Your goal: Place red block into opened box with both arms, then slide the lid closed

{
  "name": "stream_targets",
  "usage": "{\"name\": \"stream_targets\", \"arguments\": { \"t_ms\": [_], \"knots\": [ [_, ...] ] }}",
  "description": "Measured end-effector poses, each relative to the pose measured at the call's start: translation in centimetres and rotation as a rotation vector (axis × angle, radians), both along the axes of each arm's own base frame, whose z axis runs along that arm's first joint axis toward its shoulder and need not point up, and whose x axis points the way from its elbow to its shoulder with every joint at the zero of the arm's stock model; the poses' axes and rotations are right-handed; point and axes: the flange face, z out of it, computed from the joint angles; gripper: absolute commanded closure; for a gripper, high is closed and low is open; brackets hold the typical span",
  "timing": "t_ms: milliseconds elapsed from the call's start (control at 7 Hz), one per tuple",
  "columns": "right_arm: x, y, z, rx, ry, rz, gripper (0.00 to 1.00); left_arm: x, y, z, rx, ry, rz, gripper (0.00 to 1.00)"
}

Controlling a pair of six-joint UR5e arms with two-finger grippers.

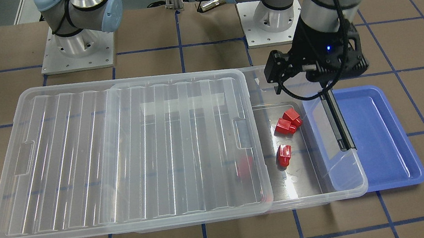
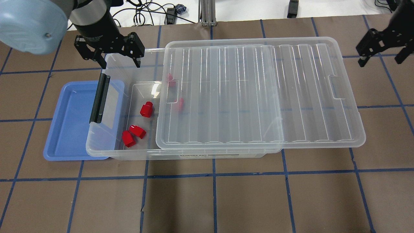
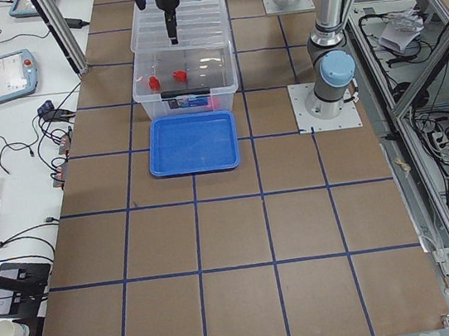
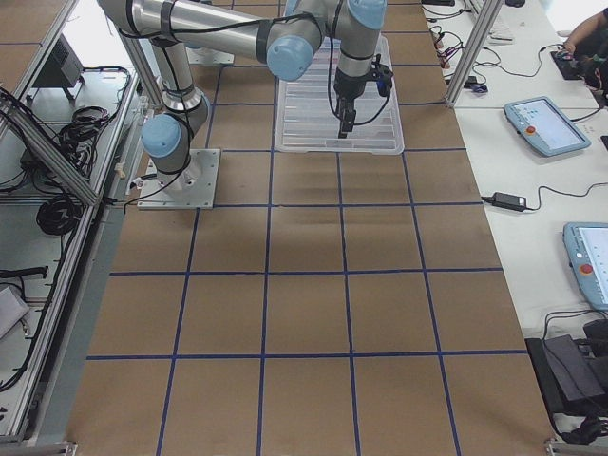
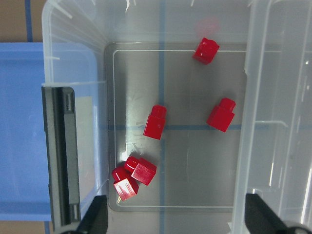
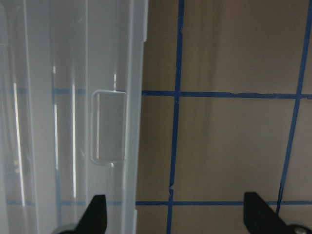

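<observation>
The clear box (image 2: 97, 152) lies across the table with its lid (image 2: 258, 94) slid partway over it, leaving the end by the black bar (image 2: 98, 98) uncovered. Several red blocks lie on the box floor: one (image 5: 155, 122) alone in the open part, two (image 5: 141, 169) touching near the bar, and two (image 5: 222, 114) at or under the lid's edge. My left gripper (image 2: 120, 63) hangs open above the uncovered end and holds nothing. My right gripper (image 2: 382, 58) is open and empty beyond the lid's far short end, beside its notch (image 6: 108, 126).
A flat blue tray (image 1: 380, 130) sits under and beside the box's bar end. The lid overhangs the box's far end above the brown table with its blue tape grid (image 6: 175, 146). Both arm bases (image 1: 75, 51) stand behind the box.
</observation>
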Motion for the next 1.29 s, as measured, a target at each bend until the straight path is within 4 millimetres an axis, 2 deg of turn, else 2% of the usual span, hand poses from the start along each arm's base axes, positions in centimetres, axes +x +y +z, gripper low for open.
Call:
{"name": "stream_targets", "arguments": {
  "t_ms": [143, 286, 429, 571, 857, 1286],
  "knots": [
    [-2.5, 0.9, -2.2, 0.034, -0.020, -0.002, 0.00, 0.2, 1.6, 2.1, -0.034, 0.003, -0.024, 0.00],
    [-3.5, 1.7, -5.0, 0.049, -0.030, -0.006, 0.00, 0.9, 2.5, 3.4, -0.061, -0.001, -0.059, 0.00],
    [-3.8, 2.2, -7.8, 0.045, -0.029, -0.008, 0.00, 1.7, 2.9, 4.1, -0.075, -0.007, -0.072, 0.00],
    [-3.7, 2.6, -9.9, 0.036, -0.026, -0.008, 0.00, 2.4, 2.6, 3.6, -0.065, -0.008, -0.049, 0.00],
    [-3.3, 3.0, -11.7, 0.021, -0.029, -0.011, 0.00, 2.6, 2.1, 2.7, -0.051, 0.003, 0.023, 0.00],
    [-1.9, 2.8, -12.2, 0.019, -0.034, -0.007, 0.00, 2.5, 3.3, 2.5, -0.048, -0.002, 0.026, 0.00]
  ]
}}
